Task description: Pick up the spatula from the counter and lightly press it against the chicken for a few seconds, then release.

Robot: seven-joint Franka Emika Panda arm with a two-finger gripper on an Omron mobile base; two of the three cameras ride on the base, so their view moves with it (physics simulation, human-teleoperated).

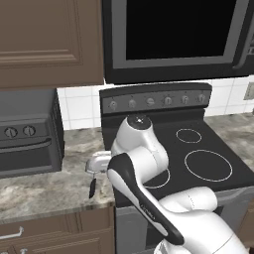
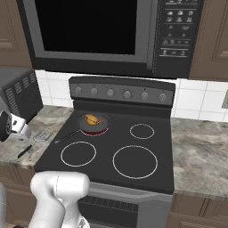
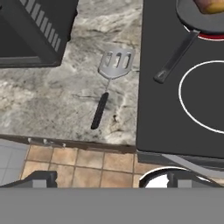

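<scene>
The gripper (image 3: 116,178) is hovering wide open over the spatula (image 3: 103,101), which is lying near the counter's (image 3: 57,100) front edge beside the stove (image 3: 162,122), handle free for gripping; the chicken (image 2: 92,119) is sitting in the pan (image 2: 100,126).

Grey slotted spatula (image 3: 104,99) lies flat on the counter (image 3: 65,100); golden chicken (image 2: 92,119) sits in the pan (image 2: 105,121).

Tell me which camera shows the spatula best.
The hand view: the whole spatula shows from above, slotted head and dark handle, on the counter beside the stove. In the left base view its dark handle peeks out below the arm; in the right base view it is small, at the far left.
</scene>
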